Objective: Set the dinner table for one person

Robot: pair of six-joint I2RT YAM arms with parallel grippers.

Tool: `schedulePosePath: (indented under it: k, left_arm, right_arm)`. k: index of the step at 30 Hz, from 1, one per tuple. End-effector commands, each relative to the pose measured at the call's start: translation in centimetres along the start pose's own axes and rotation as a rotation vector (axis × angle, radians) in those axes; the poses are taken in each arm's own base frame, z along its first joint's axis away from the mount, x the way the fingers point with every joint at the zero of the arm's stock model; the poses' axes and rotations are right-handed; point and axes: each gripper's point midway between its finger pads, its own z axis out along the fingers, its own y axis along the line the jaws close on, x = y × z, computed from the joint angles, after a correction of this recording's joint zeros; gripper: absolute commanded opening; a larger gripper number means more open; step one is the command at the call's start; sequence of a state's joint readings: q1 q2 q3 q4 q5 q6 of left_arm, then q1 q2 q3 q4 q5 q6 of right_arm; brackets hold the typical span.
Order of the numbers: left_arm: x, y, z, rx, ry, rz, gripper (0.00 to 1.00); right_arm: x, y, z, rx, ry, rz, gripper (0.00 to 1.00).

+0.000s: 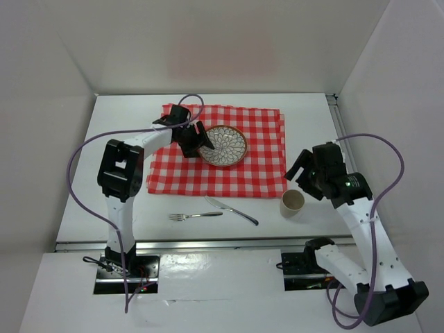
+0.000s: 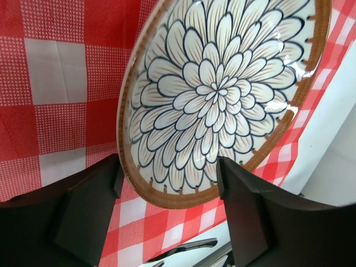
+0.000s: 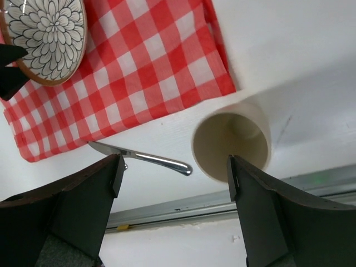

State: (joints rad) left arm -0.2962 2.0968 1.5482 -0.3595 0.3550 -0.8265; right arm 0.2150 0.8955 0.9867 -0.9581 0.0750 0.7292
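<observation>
Counter, white, spreads ahead of the 2 arms and bears a checked cloth with a plate on it, plus a fork, knife and cup on its bare front strip. At the plate's near rim the left claw stands apart. Above the cup the right claw stands apart too, holding nothing.

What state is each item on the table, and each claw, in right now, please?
Plate, lying flat on the checked cloth, empty.
Checked cloth, spread out on the dinner table.
Fork, lying on the bare tabletop, off the cloth.
Knife, lying on the bare tabletop beside the fork.
Cup, upright, empty, off the cloth.
Left claw, open, by the plate's rim.
Right claw, open, above the cup.
</observation>
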Motion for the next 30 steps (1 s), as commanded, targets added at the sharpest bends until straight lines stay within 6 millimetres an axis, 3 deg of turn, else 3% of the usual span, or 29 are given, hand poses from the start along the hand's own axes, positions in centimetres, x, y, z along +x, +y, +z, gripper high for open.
schedulePosePath:
  k: [1, 2, 3, 7, 8, 11, 16, 24, 28, 30]
  left_arm:
    - [-0.8, -0.6, -0.8, -0.026, -0.033, 0.053, 0.85]
    - [-0.9, -0.9, -1.4, -0.029, -0.044, 0.055, 0.96]
    - [-0.9, -1.4, -1.8, -0.031, -0.05, 0.074, 1.0]
    - [-1.9, -2.5, -4.5, -0.039, -0.12, 0.111, 1.0]
    - [-2.0, -3.1, -5.3, -0.031, -0.129, 0.115, 1.0]
    - [-2.9, -4.9, -8.5, -0.01, -0.195, 0.146, 1.0]
    - [-2.9, -7.4, -13.1, 0.047, -0.264, 0.196, 1.0]
    - [-2.7, -8.3, -15.8, 0.057, -0.298, 0.234, 1.0]
    - [-2.4, -8.1, -16.1, 0.057, -0.298, 0.234, 1.0]
    - [-2.4, -8.1, -16.1, 0.057, -0.298, 0.234, 1.0]
  right_arm:
    - [1.6, -2.9, -0.5, 0.12, 0.024, 0.081, 0.85]
    - [2.0, -3.0, -0.2, 0.126, 0.045, 0.08, 0.84]
    - [2.0, -2.7, -0.2, 0.109, 0.048, 0.069, 0.84]
    - [3.0, -0.9, 0.9, -0.005, 0.117, -0.008, 0.8]
    - [3.0, -0.5, 1.5, -0.022, 0.12, -0.017, 0.74]
    - [3.5, -0.7, 2.6, -0.002, 0.156, -0.03, 0.66]
    - [4.0, -1.3, 4.4, 0.024, 0.172, -0.042, 0.64]
    - [5.4, -1.0, 6.4, 0.031, 0.215, -0.039, 0.63]
    - [6.5, -1.2, 7.5, 0.063, 0.242, -0.04, 0.5]
    - [7.1, -1.6, 7.6, 0.099, 0.248, -0.05, 0.38]
